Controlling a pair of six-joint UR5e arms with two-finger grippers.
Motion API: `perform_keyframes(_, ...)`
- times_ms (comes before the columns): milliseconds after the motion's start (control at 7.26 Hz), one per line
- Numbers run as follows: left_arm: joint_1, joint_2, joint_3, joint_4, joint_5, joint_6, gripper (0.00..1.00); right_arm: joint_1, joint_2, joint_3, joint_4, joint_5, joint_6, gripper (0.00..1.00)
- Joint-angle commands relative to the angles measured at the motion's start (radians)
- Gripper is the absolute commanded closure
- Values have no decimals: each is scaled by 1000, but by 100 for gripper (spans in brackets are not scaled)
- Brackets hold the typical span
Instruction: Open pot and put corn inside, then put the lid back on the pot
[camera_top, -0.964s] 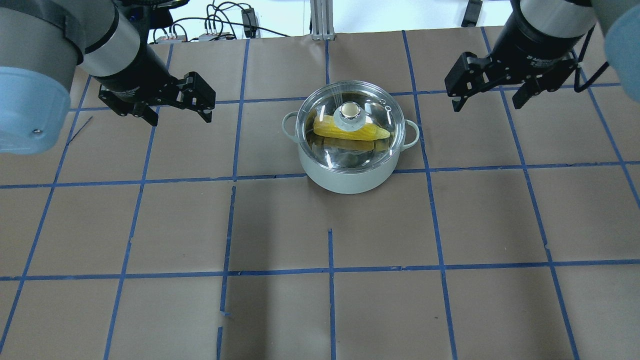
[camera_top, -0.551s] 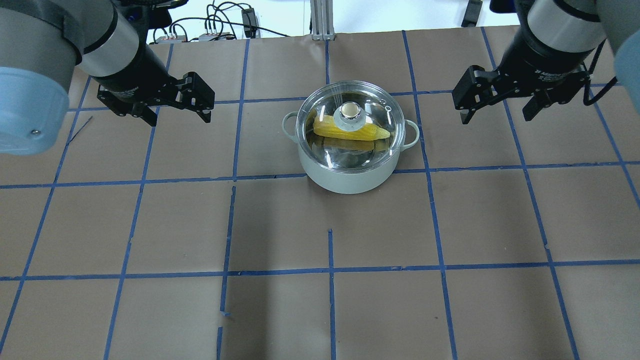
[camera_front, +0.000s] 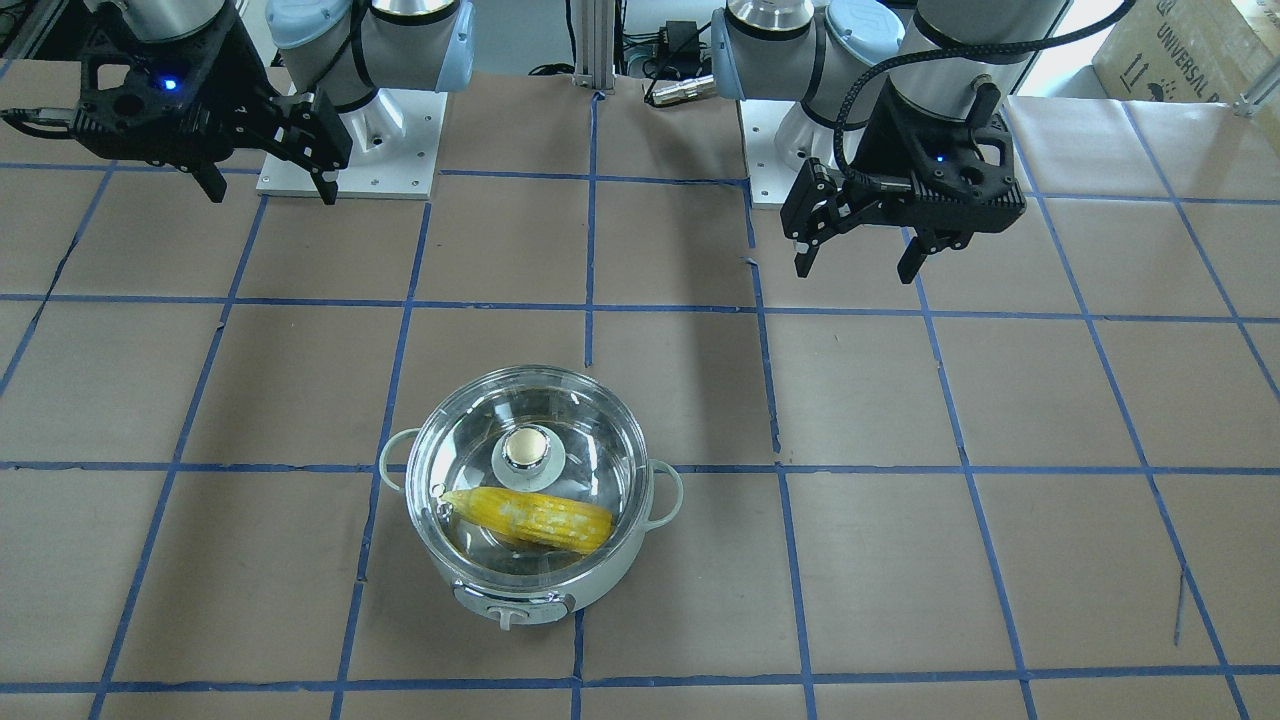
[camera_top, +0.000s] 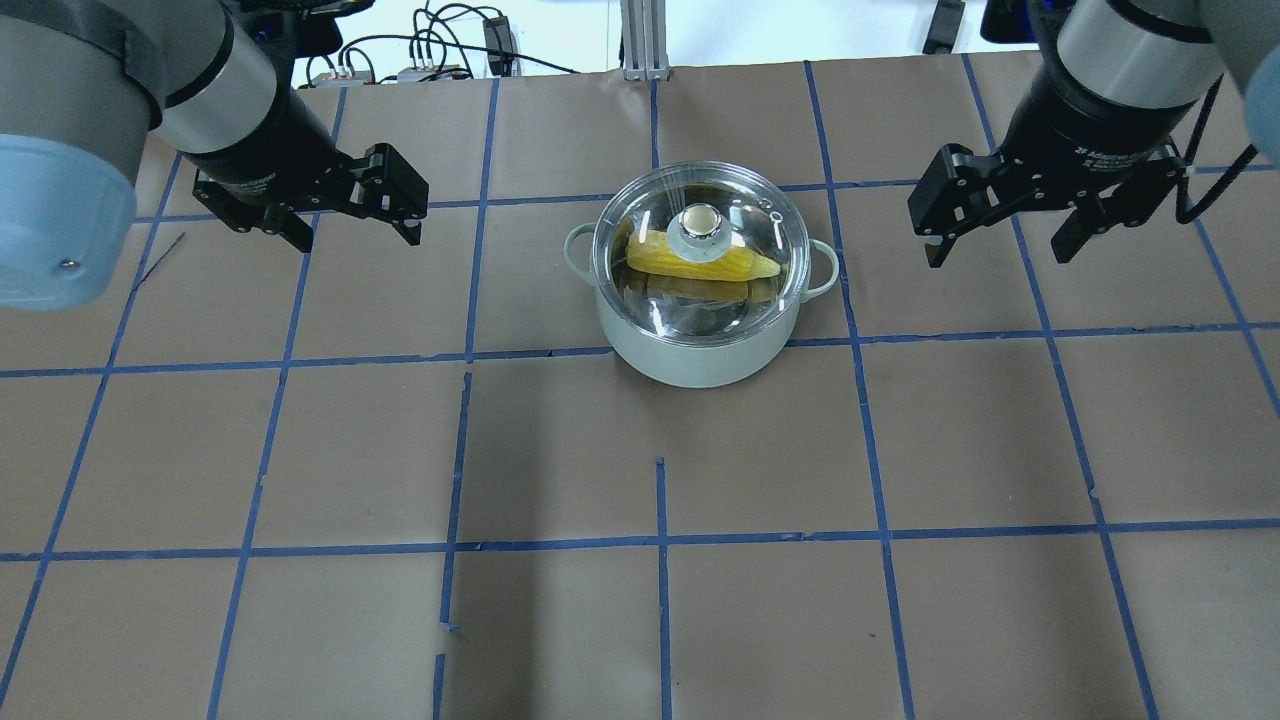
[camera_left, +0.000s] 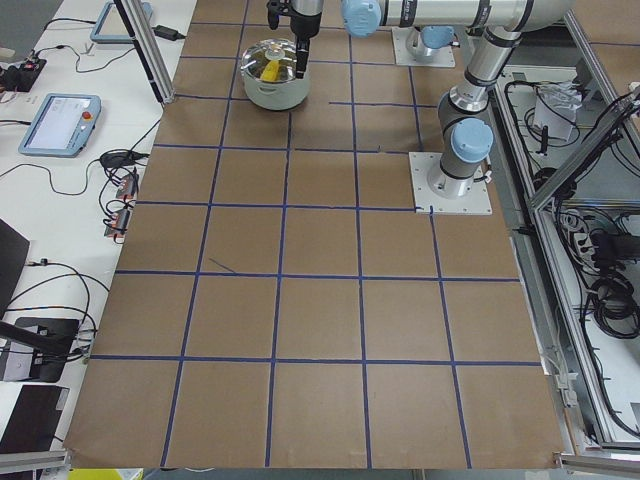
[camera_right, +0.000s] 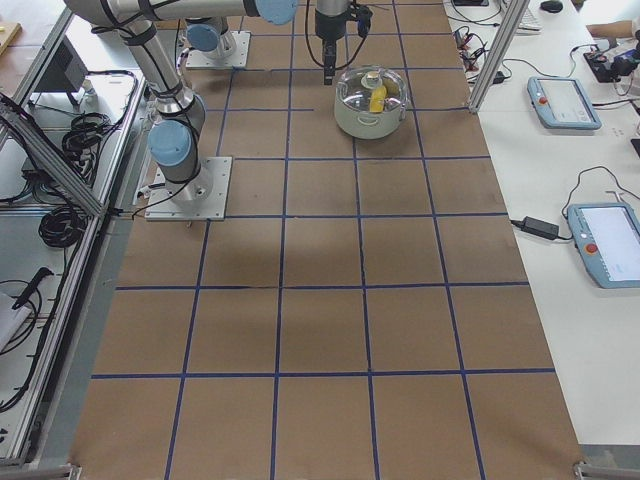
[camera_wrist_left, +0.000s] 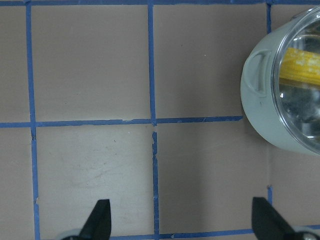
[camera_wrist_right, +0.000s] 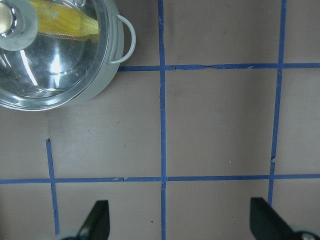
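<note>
Overhead exterior: glass lid (camera_top: 690, 305) on round mint pot (camera_top: 700, 362), yellow corn (camera_top: 735, 265) within; left fingers (camera_top: 405, 208), right fingers (camera_top: 938, 225) wide.

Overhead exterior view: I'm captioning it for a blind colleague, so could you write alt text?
A pale pot stands with its glass lid on and the corn visible inside. The left gripper and right gripper hang open on either side, holding nothing, over a brown table gridded with blue tape.
</note>
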Motion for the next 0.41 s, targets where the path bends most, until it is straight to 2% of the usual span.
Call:
perform_keyframes(0, 4, 2, 2, -1, -3, 0, 0, 0, 11, -29, 6, -4, -1, 0)
perform_keyframes(275, 4, 2, 0, -1, -4, 0, 0, 0, 45, -58, 4, -4, -8, 0)
